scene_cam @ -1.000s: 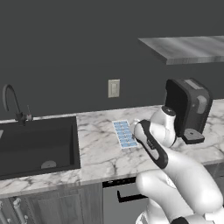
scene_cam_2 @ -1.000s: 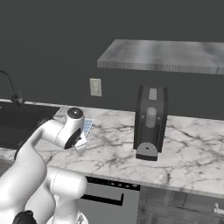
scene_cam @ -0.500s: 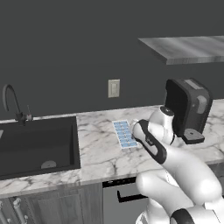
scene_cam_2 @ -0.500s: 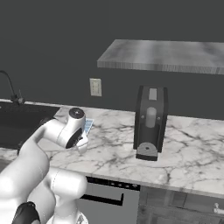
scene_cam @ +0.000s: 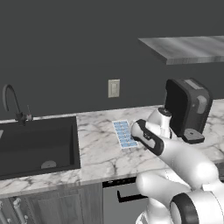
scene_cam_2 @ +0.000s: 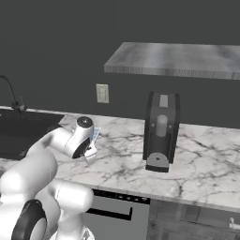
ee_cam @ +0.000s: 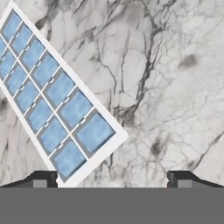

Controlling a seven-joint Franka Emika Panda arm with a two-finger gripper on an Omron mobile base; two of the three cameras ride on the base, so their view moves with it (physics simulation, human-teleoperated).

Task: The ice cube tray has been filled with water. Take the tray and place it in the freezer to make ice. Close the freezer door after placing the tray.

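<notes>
The ice cube tray (ee_cam: 48,96) lies flat on the marble counter (ee_cam: 175,87). It is a white grid whose cells hold pale blue water (ee_cam: 94,131). My gripper (ee_cam: 111,181) hangs above the counter, open, with nothing between its fingertips. The tray's near corner sits just inside the left fingertip (ee_cam: 41,179); most of the tray lies off to the left of the jaws. In the left base view the tray (scene_cam: 124,134) lies just left of my wrist, and in the right base view a sliver of the tray (scene_cam_2: 95,134) peeks out behind the hand. The freezer is out of view.
A dark coffee machine (scene_cam: 188,109) (scene_cam_2: 161,131) stands on the counter right of the tray. A black sink (scene_cam: 35,144) with a faucet (scene_cam: 11,103) lies to the left. A grey wall shelf (scene_cam_2: 178,58) hangs above. A dishwasher front (scene_cam_2: 112,211) sits below the counter edge.
The arm has barely shifted over the tray. The tray lies where it was and the jaws stay wide apart.
</notes>
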